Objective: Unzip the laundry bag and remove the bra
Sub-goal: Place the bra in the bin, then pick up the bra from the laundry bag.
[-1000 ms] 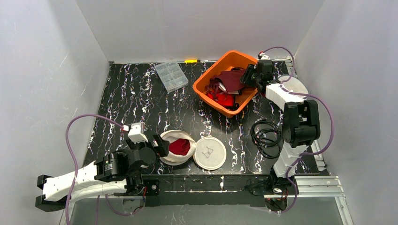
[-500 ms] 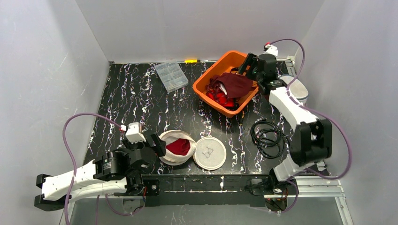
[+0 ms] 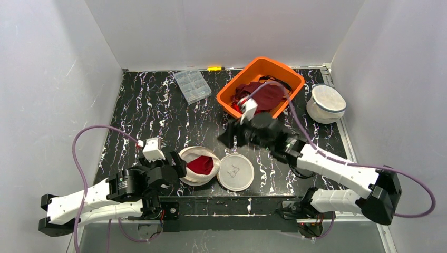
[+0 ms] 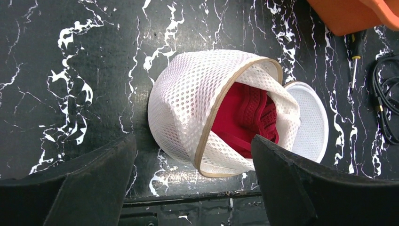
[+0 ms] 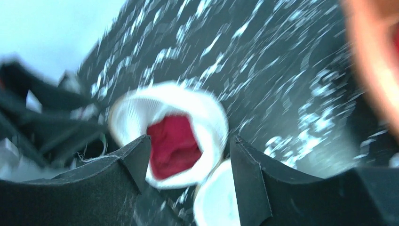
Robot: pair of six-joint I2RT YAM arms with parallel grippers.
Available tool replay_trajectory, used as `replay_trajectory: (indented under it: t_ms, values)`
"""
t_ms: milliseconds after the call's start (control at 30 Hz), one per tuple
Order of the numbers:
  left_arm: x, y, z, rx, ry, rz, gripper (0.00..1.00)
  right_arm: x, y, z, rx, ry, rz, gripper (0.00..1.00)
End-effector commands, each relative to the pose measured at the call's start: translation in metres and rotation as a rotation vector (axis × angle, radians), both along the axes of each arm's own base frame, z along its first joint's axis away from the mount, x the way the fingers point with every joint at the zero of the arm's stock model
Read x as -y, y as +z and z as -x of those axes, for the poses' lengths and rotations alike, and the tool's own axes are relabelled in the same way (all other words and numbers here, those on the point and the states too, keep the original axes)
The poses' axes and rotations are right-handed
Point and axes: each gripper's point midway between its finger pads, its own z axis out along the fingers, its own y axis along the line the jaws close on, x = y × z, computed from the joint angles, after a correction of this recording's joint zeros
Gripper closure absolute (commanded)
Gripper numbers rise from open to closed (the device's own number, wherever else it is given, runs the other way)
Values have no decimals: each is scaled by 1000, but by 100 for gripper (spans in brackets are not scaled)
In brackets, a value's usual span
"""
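Observation:
The white mesh laundry bag lies near the front edge, unzipped. Its round flap is folded out to the right. A red bra shows inside the bag's mouth. In the left wrist view the bag and the bra sit just ahead of my left gripper, which is open and apart from the bag. My right gripper hangs above the table behind the flap. In its blurred wrist view the right gripper is open and empty, with the bag and bra beyond it.
An orange basin with dark red clothes stands at the back. A second white bag sits at the far right. A clear plastic box is at the back left. A screwdriver and a black cable lie right of the flap.
My right arm has swung from the orange basin down and left to the middle of the table, and its jaws have opened. The left gripper has hardly moved.

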Motion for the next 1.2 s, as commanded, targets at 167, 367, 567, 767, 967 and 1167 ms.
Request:
replay_trajectory:
  t_ms: [167, 367, 567, 767, 967, 1167]
  values:
    - [2, -28, -3, -31, 39, -84, 19, -26, -102, 84, -124, 161, 212, 29]
    - [15, -46, -6, -63, 34, -113, 18, -23, -135, 81, -148, 92, 271, 30]
    - [25, -53, -12, -72, 4, -122, 41, -19, -134, 73, -140, 21, 231, 29]
    - [30, -59, -10, -94, -45, -142, 84, -31, -96, 80, -78, 86, 174, 28]
    - [41, -64, -4, -134, -118, -164, 100, -64, -84, 93, -22, 185, 245, 33]
    - [53, -72, 8, -185, -183, -106, 100, -90, -117, 95, -32, 257, 309, 36]
